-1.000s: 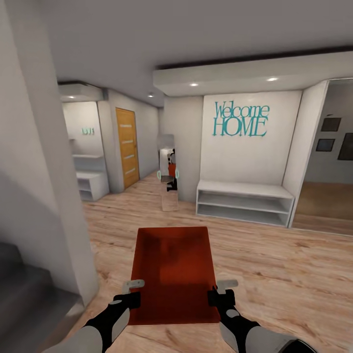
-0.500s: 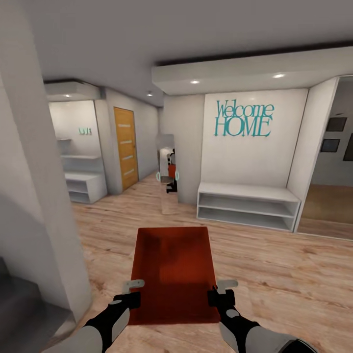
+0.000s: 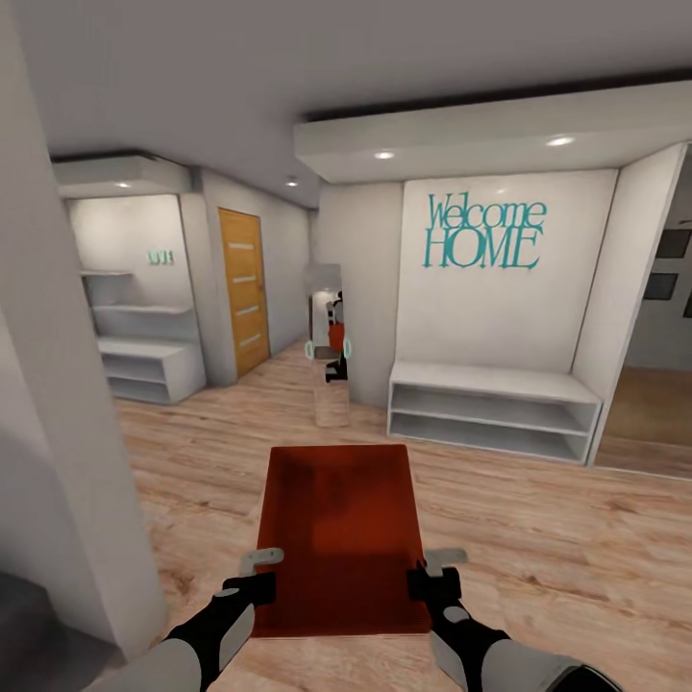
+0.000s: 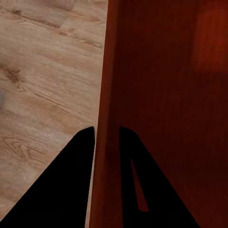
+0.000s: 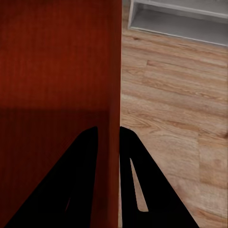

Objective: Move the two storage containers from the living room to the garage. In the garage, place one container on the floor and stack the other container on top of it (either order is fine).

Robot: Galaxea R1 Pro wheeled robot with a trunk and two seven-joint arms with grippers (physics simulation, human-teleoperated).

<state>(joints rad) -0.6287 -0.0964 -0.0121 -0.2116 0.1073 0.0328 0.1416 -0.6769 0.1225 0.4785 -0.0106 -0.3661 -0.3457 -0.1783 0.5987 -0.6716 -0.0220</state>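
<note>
One red-orange rectangular open-top plastic storage container [image 3: 338,538] carried level above the light wood-plank floor [image 3: 538,538], short of the white open shelf bench [image 3: 490,408] under the teal "Welcome HOME" lettering [image 3: 483,233]. Pinched on its two long side walls, left gripper [image 4: 105,135] and right gripper [image 5: 109,133] each clamped narrowly over a thin wall. Probably light, stiff and somewhat slick, so best held low and evenly at both walls.

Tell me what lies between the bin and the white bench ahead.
Bare wood floor, in the head view. The bin hangs between the left gripper and right gripper; the bench stands against the wall beyond.
</note>
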